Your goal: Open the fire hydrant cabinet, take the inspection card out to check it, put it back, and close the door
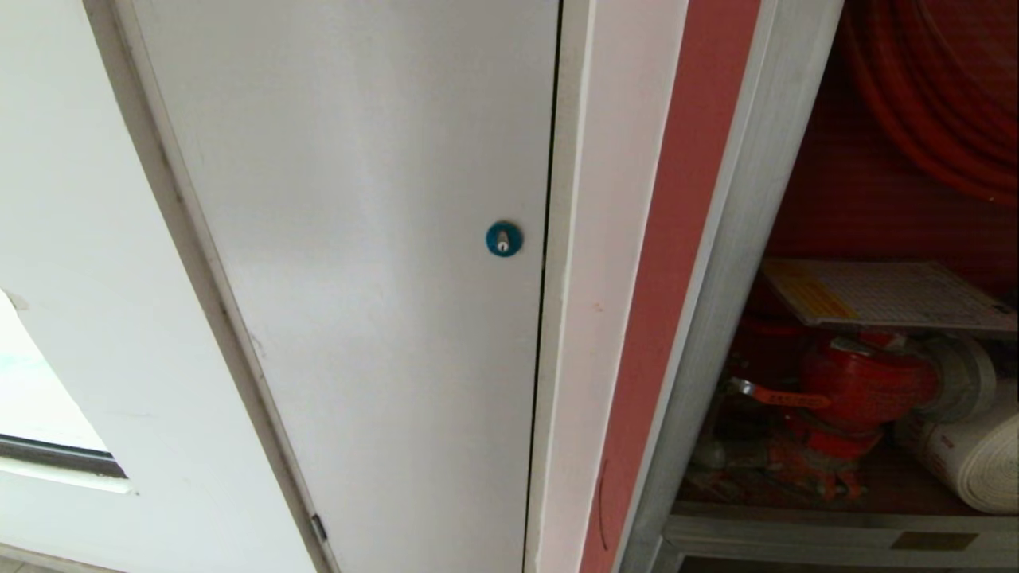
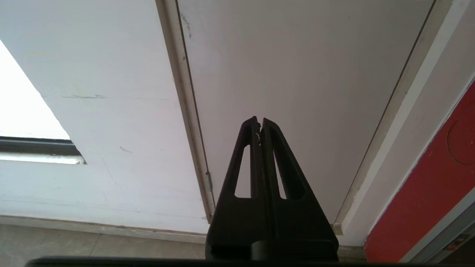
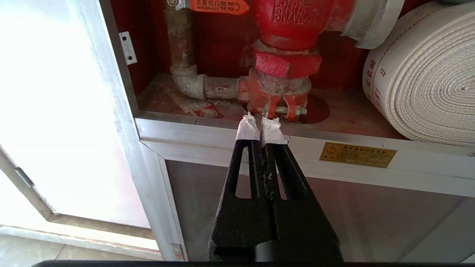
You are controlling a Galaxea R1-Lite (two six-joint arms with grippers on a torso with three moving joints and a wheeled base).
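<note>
right claw [image 3: 261, 122] closed, empty, before fire hydrant cabinet [image 3: 222, 128] | left claw [image 2: 259, 124] closed, empty

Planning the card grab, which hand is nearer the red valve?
Right. The right hand points at the red valve from just outside the cabinet; the left hand faces the plain white door.

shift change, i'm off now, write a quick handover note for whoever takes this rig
Left gripper: shut, empty, facing the plain white door.
Right gripper: shut, empty, before the fire hydrant cabinet at its sill.
Inspection card: lying flat inside, above the red valve, beside the white rolled hose.
Done: cabinet looks open.
Left: can't tell whether the card was checked; the cabinet's own door is out of view.
</note>
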